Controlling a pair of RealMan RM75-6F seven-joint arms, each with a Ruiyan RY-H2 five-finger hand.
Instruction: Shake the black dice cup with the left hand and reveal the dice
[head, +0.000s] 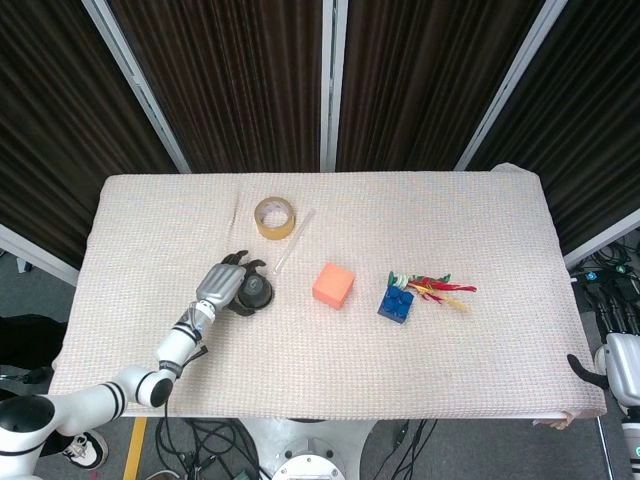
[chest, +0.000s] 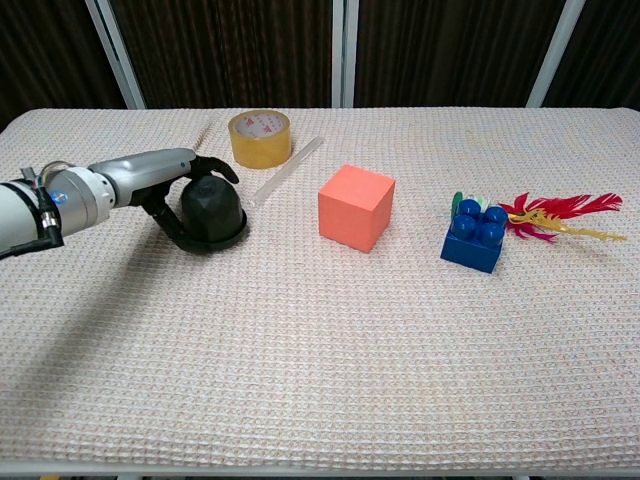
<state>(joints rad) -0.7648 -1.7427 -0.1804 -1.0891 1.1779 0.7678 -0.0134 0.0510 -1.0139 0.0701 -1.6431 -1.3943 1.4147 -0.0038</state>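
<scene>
Fingers (chest: 168, 218) of the left hand (chest: 165, 180) curl around the black dice cup (chest: 211, 212), which stands mouth-down at the left of the table (chest: 330, 360), axis upright. Only this hand is near; the right hand (head: 580, 368) barely shows at the frame's lower right edge, its state unclear. Any dice beneath stay hidden.

Bright, even overhead light, soft short shadows, both views sharp, no glare.
</scene>
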